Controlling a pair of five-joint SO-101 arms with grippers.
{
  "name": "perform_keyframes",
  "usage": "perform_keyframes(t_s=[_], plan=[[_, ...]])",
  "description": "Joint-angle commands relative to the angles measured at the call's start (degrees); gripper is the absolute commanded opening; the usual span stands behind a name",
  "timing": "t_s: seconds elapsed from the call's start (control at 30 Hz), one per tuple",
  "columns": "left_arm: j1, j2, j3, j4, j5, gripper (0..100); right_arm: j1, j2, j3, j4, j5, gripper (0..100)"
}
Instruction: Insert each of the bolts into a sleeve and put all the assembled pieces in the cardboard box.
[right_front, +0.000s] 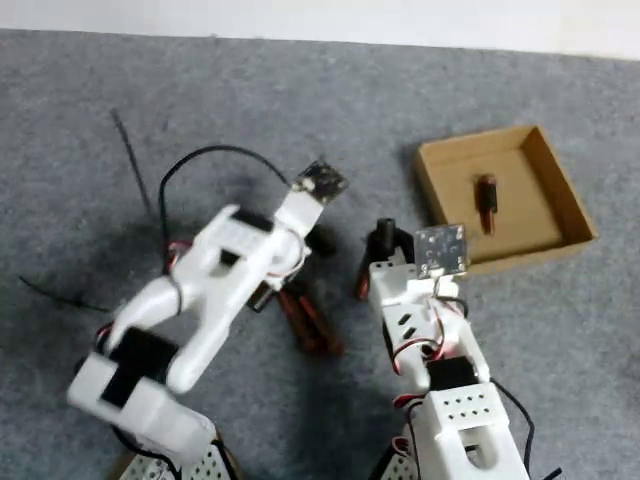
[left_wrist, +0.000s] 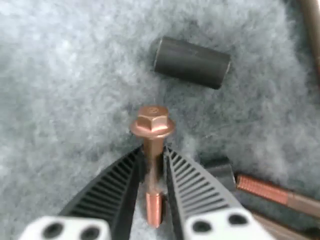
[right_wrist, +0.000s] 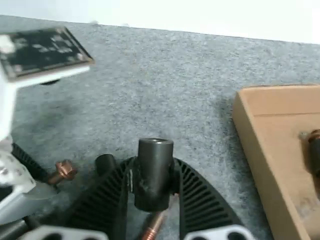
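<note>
The left gripper (left_wrist: 154, 156) pinches a copper bolt (left_wrist: 152, 125) by its shank, with the flanged hex head sticking out past the fingertips and the threaded end showing behind them. A little beyond the head, one black sleeve (left_wrist: 191, 62) lies on its side on the grey felt of the bench (left_wrist: 60, 75), apart from the bolt. Beside the gripper lies another bolt (left_wrist: 265, 190) with its thread visible.

The right gripper (right_wrist: 152, 172) is closed around a second black sleeve (right_wrist: 155, 150) and holds it upright, the open end facing up. This gripper stands near the middle of the bench, just beside the cardboard box (right_front: 520, 258), which sits toward the far right side. In the right wrist view the bolt of the left gripper is well to the left of the held sleeve and does not touch it.

Inside the box, one assembled piece (right_front: 487, 203) lies on the bottom, near the middle. Between the two arms, nearer to the front edge of the bench, more reddish bolts (right_front: 318, 322) lie together on the felt.
</note>
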Motion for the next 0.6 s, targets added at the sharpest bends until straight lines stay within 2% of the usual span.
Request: perform_keyframes(t_s=[0.0, 0.1, 0.23, 0.33, 0.47, 0.57], plan=[[-1.0, -9.8, 7.2, -10.0, 0.0, 0, -0.8, -1.2, -0.7, -1.8, 0.7, 1.1], [-1.0, -12.4, 10.9, -16.0, 2.0, 0, -1.2, -1.2, -0.7, -1.8, 0.7, 1.1], [-3.3, -13.6, 12.8, -21.9, 12.4, 1, -3.0, -1.2, -0.7, -1.8, 0.7, 1.1], [-5.8, -13.7, 12.6, -24.3, 19.3, 1, -3.9, -1.2, 0.3, -2.0, 0.8, 1.1], [-6.4, -13.7, 12.9, -26.5, 25.1, 1, -5.5, -1.2, 1.4, -2.0, 1.1, 1.1], [-6.2, -13.8, 12.9, -27.1, 27.3, 1, -7.3, -1.2, 1.4, -2.0, 5.6, 1.1]])
